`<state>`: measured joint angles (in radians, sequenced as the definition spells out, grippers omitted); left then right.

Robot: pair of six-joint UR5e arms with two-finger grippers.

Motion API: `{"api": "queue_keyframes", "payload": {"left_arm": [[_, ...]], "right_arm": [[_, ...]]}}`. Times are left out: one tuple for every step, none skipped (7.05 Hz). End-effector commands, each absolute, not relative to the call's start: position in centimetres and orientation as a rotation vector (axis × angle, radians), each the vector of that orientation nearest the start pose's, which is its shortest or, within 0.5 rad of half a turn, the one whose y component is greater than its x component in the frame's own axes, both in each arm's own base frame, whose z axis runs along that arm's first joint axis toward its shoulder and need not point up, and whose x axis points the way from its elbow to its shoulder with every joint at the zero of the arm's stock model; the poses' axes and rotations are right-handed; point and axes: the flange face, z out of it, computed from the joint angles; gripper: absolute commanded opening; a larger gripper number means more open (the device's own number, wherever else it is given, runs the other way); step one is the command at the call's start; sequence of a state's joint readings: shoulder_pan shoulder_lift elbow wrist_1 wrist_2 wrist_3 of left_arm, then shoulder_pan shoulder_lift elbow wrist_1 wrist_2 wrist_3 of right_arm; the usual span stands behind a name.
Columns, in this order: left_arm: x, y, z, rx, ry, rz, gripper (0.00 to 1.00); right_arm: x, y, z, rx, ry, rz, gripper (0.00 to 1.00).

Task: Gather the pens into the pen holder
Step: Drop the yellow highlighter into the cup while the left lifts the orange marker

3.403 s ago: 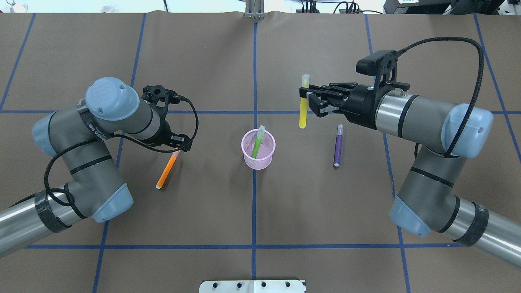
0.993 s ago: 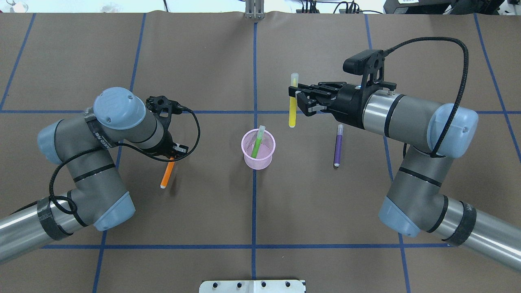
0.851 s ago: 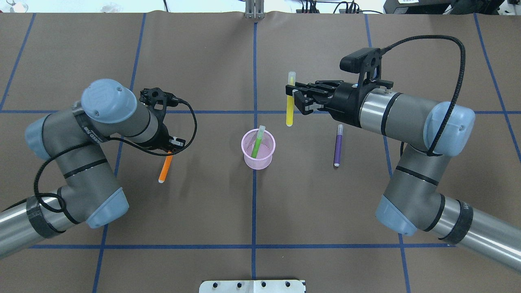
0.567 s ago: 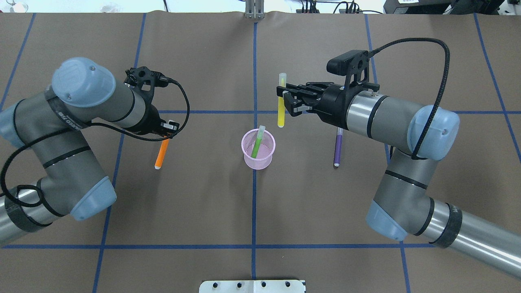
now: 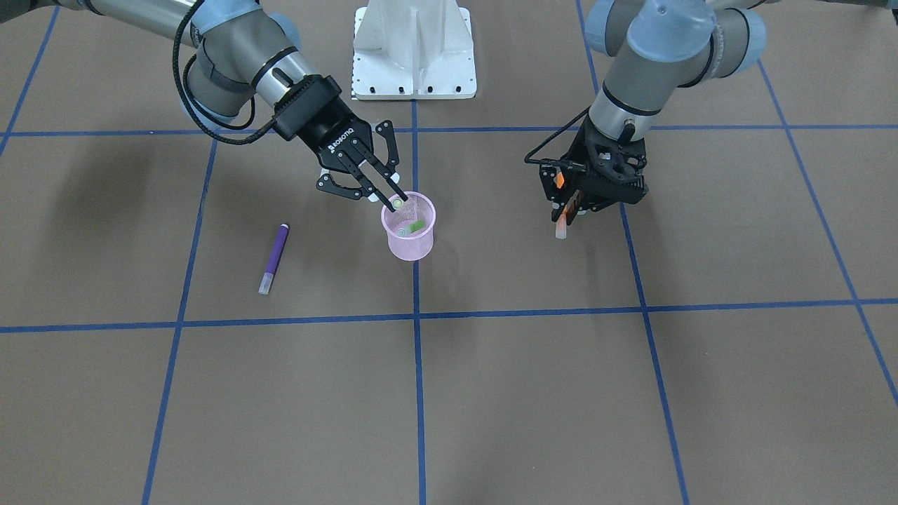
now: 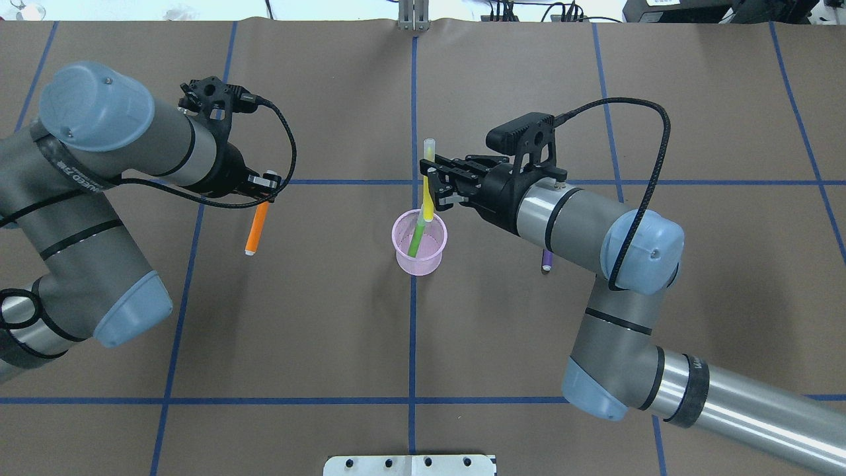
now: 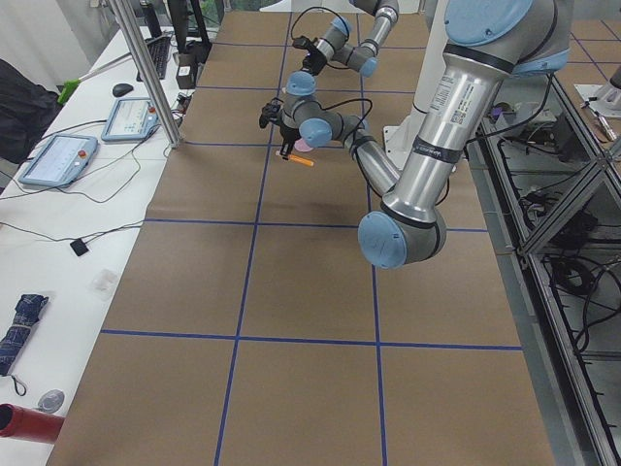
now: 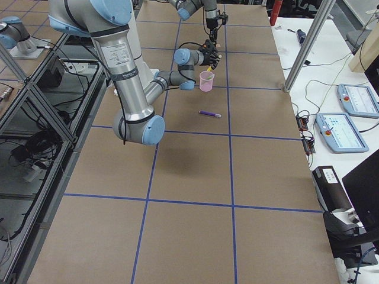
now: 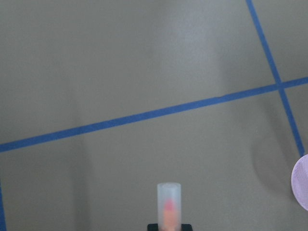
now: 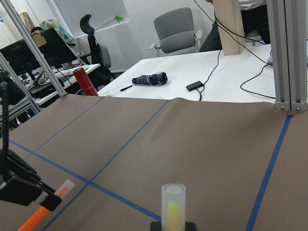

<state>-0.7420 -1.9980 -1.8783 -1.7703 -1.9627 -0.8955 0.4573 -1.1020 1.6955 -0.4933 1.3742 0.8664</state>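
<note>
Overhead: clamps yellow pen (image 6: 427, 208) in right gripper (image 6: 431, 180) over pen holder (image 6: 423, 264) with green pen (image 6: 415, 243) inside, pinches orange pen (image 6: 254, 233) in left gripper (image 6: 264, 197) well apart; front-facing: shows purple pen (image 5: 273, 258) flat, apart from pen holder.

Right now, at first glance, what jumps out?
The right gripper holds a yellow pen roughly upright over the pink mesh cup at table centre, where a green pen already leans. The left gripper holds an orange pen above the table on its own side. A purple pen lies flat near the right arm.
</note>
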Motion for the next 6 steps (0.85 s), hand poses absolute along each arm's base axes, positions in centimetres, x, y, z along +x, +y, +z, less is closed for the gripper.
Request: {"api": "queue_keyframes", "payload": {"left_arm": [[37.5, -47.8, 26.0, 0.327, 0.936, 0.118, 0.00], [37.3, -47.9, 26.0, 0.327, 0.937, 0.116, 0.00], [37.3, -47.8, 26.0, 0.327, 0.939, 0.117, 0.00], [37.1, -47.9, 25.9, 0.324, 0.944, 0.118, 0.00], [36.4, -48.3, 25.7, 0.318, 0.953, 0.112, 0.00], [35.6, -48.2, 25.0, 0.336, 0.965, 0.111, 0.00]], "right_arm": [[-49.6, -39.3, 22.3, 1.018, -1.291, -0.030, 0.00], [-49.9, -39.1, 22.9, 1.011, -1.283, -0.037, 0.00], [-50.5, -39.3, 23.6, 1.003, -1.274, -0.039, 0.00], [-50.9, -38.9, 23.4, 0.997, -1.285, -0.042, 0.25], [-51.0, -38.9, 23.5, 0.992, -1.287, -0.038, 0.98], [-51.0, -38.9, 23.6, 0.986, -1.282, -0.037, 1.00]]}}
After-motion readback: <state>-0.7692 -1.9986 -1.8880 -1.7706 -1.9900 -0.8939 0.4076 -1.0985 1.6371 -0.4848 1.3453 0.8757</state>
